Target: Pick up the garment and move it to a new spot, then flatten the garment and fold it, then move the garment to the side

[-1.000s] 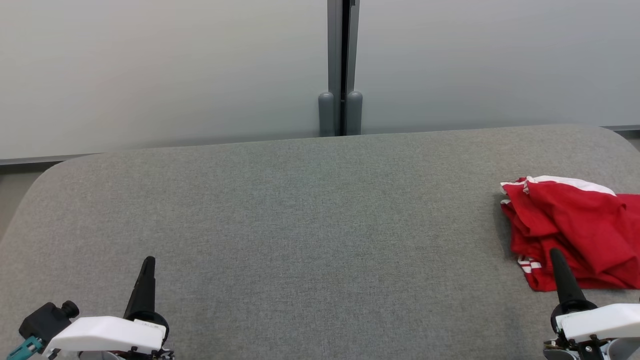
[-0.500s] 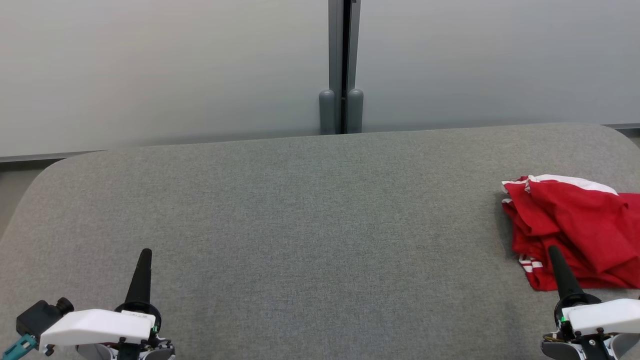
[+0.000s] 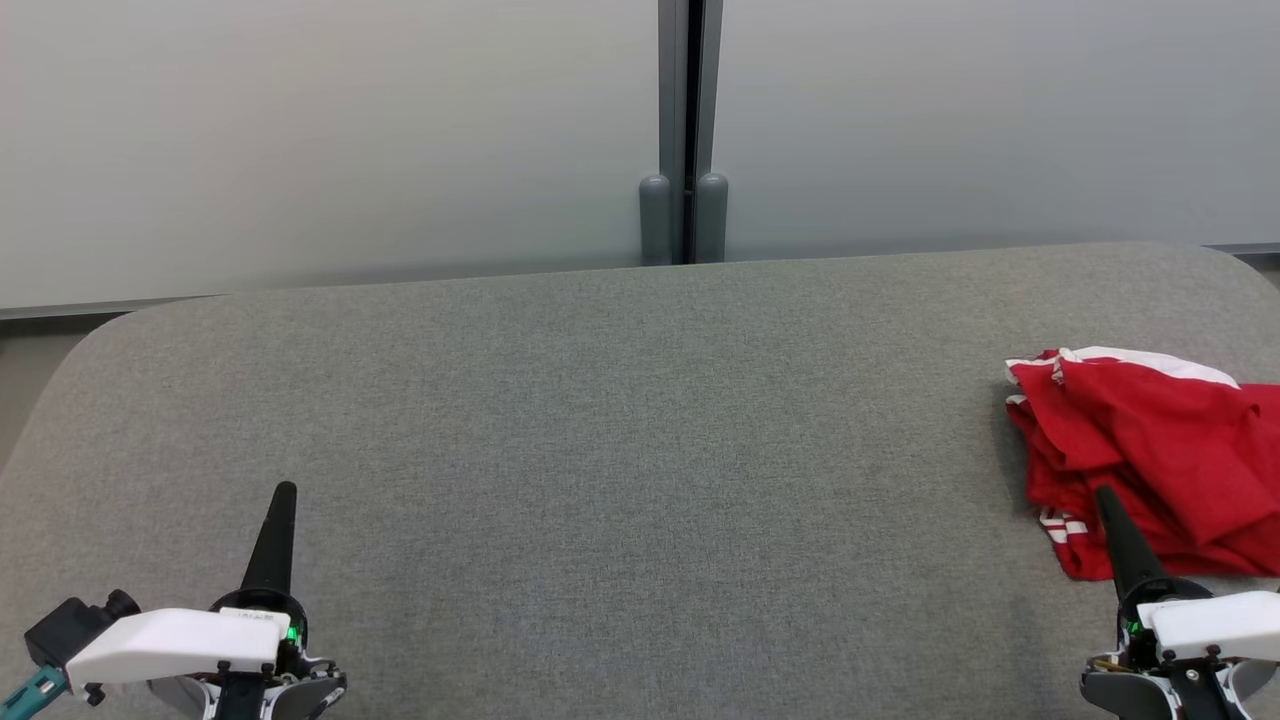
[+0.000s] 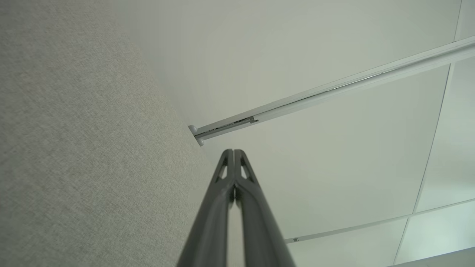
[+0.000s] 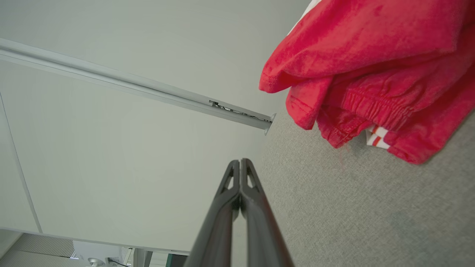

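Note:
A crumpled red garment (image 3: 1150, 460) with white trim lies in a heap at the right end of the grey fabric surface (image 3: 640, 450); it also fills the upper right of the right wrist view as the same red garment (image 5: 374, 70). My right gripper (image 3: 1105, 497) is at the lower right, shut and empty, its tip just over the garment's near edge. In its own view the right gripper (image 5: 240, 162) has both fingers pressed together, left of the cloth. My left gripper (image 3: 285, 490) is held up at the lower left, shut with nothing in it, far from the garment. Its tips (image 4: 233, 151) meet.
Pale wall panels with a grey vertical post (image 3: 683, 130) stand behind the surface. The surface's rounded corners show at the far left and far right. A bare stretch of grey fabric runs between the two grippers.
Both grippers have shifted slightly higher in the head view, and the whole picture has moved a little. The garment lies as before.

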